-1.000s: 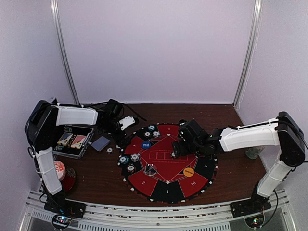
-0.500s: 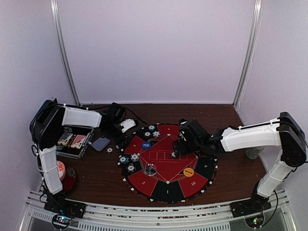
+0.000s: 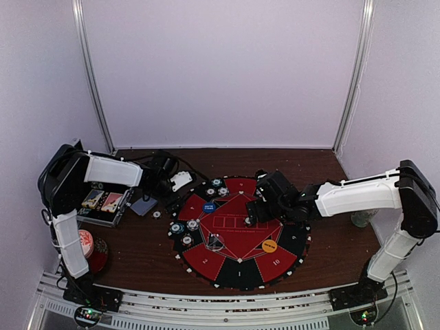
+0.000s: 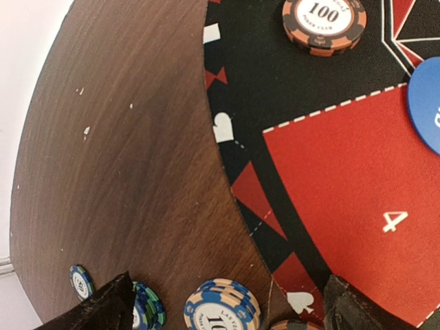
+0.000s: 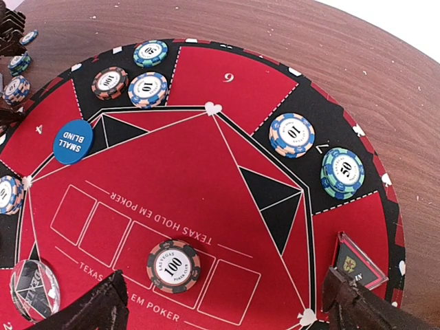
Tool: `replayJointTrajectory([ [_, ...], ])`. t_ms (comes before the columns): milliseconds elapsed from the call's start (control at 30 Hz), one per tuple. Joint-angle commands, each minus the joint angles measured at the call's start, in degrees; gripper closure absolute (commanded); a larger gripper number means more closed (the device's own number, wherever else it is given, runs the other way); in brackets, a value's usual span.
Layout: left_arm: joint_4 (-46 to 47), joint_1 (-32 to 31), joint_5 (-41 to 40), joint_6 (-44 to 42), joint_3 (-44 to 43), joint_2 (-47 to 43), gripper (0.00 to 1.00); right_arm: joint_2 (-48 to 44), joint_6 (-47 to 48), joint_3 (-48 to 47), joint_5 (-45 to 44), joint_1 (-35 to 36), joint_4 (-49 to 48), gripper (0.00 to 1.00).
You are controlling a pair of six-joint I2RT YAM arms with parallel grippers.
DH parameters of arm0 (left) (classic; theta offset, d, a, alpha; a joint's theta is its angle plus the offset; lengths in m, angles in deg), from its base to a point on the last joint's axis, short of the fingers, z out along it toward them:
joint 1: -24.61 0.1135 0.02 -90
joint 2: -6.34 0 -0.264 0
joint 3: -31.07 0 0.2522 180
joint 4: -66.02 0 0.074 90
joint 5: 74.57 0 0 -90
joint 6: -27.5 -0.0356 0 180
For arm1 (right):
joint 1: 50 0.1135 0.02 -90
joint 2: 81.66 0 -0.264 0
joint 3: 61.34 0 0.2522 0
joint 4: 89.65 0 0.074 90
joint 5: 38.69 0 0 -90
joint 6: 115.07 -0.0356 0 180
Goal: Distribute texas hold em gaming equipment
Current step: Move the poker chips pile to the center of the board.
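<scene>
The poker chips [image 5: 173,265] are small hard discs with striped rims. They look light and slick, so I'd pinch one across its rim from above. Most ring the mat [image 5: 227,158], and a few lie off its edge on the counter [image 4: 124,137], stacked how deep I can't tell. The blue button [image 5: 73,141] lies flat on a red wedge. The left claw [image 4: 227,306] hangs wide open over the strays, and the right claw [image 5: 227,302] gapes empty above the mat's middle.

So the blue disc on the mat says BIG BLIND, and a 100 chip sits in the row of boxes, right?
Not quite: the blue disc reads SMALL BLIND, as the right wrist view shows. The 100 chip does sit in the row of boxes on the mat.
</scene>
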Motion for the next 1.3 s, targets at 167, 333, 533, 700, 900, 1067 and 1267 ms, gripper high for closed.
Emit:
replayJointTrajectory([
  [167, -4.54, 1.68, -5.27, -2.43, 3.03, -1.85, 0.02, -2.19, 0.35, 0.89, -0.16, 0.17, -1.06, 0.0],
  [333, -4.95, 2.35, -5.64, -2.8, 3.75, -2.54, 0.02, -2.46, 0.3, 0.95, -0.1, 0.19, -1.05, 0.0],
  [533, -5.79, 2.48, -5.19, -2.97, 4.51, -3.82, 0.02, -2.01, 0.51, 0.8, -0.11, 0.2, -0.91, 0.0],
  [700, -7.07, 2.49, -1.85, -1.72, 3.03, -5.25, 0.02, 1.23, 0.7, -0.96, 1.65, 0.21, 0.8, 0.0],
  [900, -10.01, 2.48, 6.62, 1.23, -4.11, -6.51, 0.02, 7.5, 0.29, -5.74, 6.82, 0.19, 4.25, 0.01],
  [1067, -9.99, 2.47, 11.45, 1.74, -5.56, -9.18, 0.02, 11.96, 0.26, -11.29, 12.87, 0.16, 9.24, 0.03],
  [1267, -6.7, 2.5, 13.77, 1.3, -0.54, -13.55, 0.02, 15.87, 1.13, -17.89, 16.45, -0.65, 18.2, 0.09],
])
